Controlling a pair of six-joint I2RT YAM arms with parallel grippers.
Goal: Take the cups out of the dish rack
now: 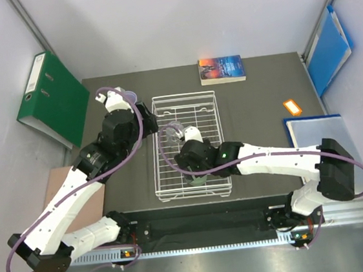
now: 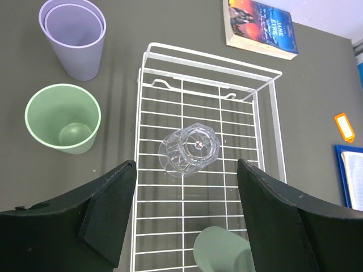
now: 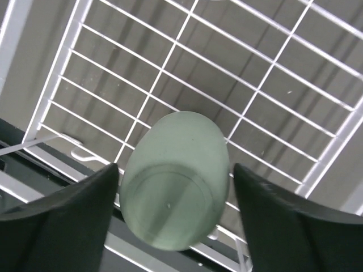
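Dark grey surface point(image 1: 256, 102) under white walls, with a green binder point(image 1: 54, 97) leaning at the left, a blue folder point(image 1: 328, 49) at the right and a book point(image 1: 222, 69) at the far edge. Centre stage is the dish rack point(image 1: 184, 97), white wire, lying flat. Left arm point(image 1: 65, 200) is folded up along the rack's left side, elbow bent, wrist tipped over near the far-left corner and looking down. Left jaws are wide apart with nothing between them. Below them in the wrist view, the clear glass point(image 2: 190, 148) sits upside down mid-rack. Off to the left on the surface are two lilac cups point(image 2: 74, 34), nested and upright, and close by them a green cup point(image 2: 62, 116), upright as well. Right arm point(image 1: 268, 159) stretches low from its base across to the rack's near half, wrist pointing down. Right jaws are apart, one finger either side of the second green cup point(image 3: 173, 192), which stands upside down by the rack's near edge; a sliver of gap shows on each side, so no grip
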